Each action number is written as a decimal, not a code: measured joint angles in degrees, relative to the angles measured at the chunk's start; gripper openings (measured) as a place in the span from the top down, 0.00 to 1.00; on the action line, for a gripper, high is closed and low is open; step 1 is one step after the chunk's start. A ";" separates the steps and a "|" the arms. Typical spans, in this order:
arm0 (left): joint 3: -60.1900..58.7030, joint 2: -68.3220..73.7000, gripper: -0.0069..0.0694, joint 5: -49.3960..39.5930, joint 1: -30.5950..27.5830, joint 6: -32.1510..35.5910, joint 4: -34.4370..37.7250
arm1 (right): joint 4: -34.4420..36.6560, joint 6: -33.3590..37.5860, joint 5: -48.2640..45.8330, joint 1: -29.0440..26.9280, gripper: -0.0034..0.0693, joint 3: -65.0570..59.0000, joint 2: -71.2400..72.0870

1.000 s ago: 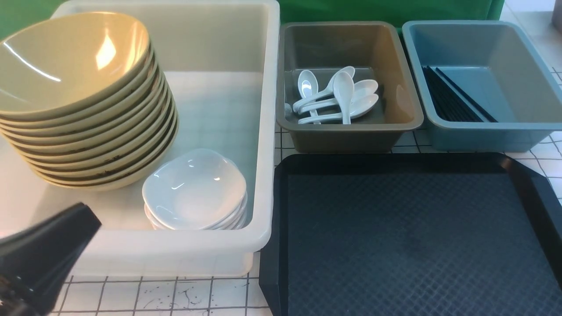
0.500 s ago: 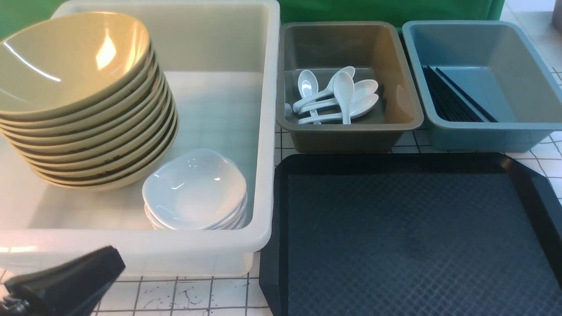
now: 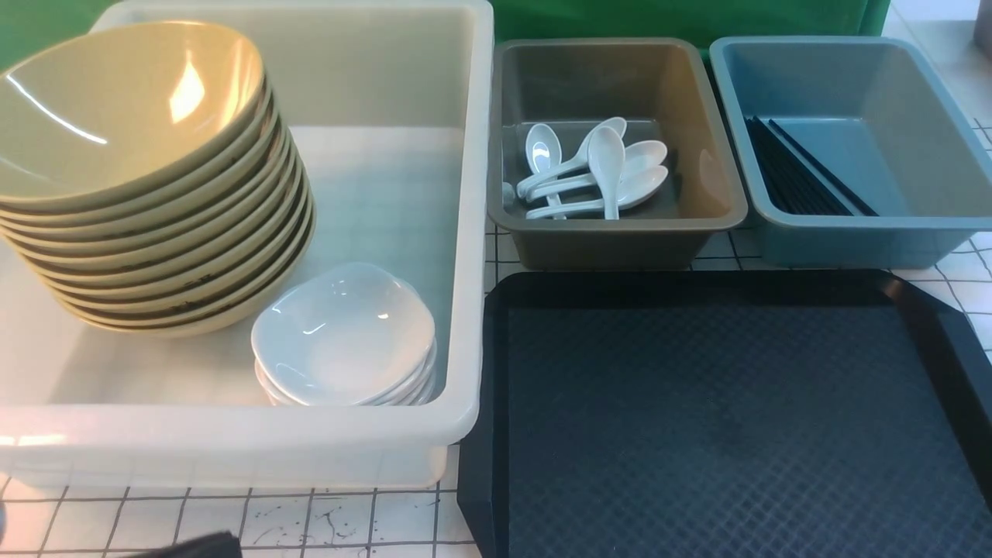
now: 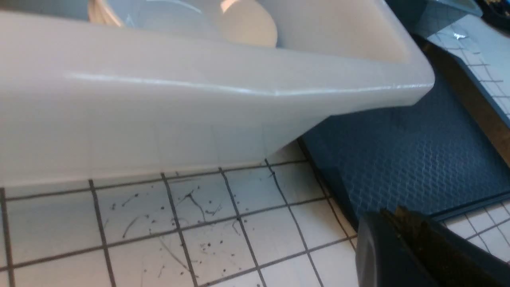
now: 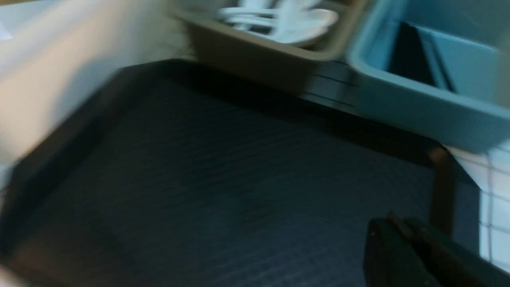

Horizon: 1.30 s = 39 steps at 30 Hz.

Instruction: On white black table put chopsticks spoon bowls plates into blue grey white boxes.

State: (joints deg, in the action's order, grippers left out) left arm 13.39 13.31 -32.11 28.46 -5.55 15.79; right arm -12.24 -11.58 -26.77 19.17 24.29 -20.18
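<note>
Front view: the white box [image 3: 232,446] fills the left half of the frame. A stack of olive-yellow bowls [image 3: 132,116] sits tilted in its upper left part, and a short stack of white plates [image 3: 341,333] lies just beside the bowls, toward the box's lower right corner. At upper centre the grey-brown box [image 3: 616,236] holds a loose heap of white spoons [image 3: 593,170]. At upper right the blue box [image 3: 852,240] holds black chopsticks [image 3: 790,174] lying along its left wall. A black tray [image 3: 721,418] with nothing on it takes up the lower right. The gridded table [image 3: 310,523] shows along the bottom edge. A dark sliver of the left gripper [image 3: 198,546] peeks in at the bottom left edge.

Left wrist view: the left gripper [image 4: 398,223] is at the lower right of the frame, its jaws pressed together with nothing between them, over the scuffed table beside the white box's outer wall and the tray's corner.

Right wrist view: blurred. The right gripper [image 5: 392,229] is at the lower right, clenched and empty, above the tray, with the grey-brown and blue boxes across the top.
</note>
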 joint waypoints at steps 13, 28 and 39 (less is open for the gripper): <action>-0.02 -0.05 0.91 -1.02 0.00 0.00 0.00 | 0.50 4.40 12.84 -14.14 0.91 -25.12 20.45; -0.02 -0.05 0.91 -1.09 0.00 0.00 0.47 | 0.55 8.72 11.47 -14.14 0.90 -24.93 20.73; -0.02 -0.05 0.91 -1.09 0.00 0.00 0.47 | 0.55 8.78 11.47 -14.14 0.89 -24.93 20.73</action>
State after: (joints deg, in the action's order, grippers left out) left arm 13.37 13.26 -33.20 28.46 -5.55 16.26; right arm -11.69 -2.80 -15.30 5.03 -0.64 0.56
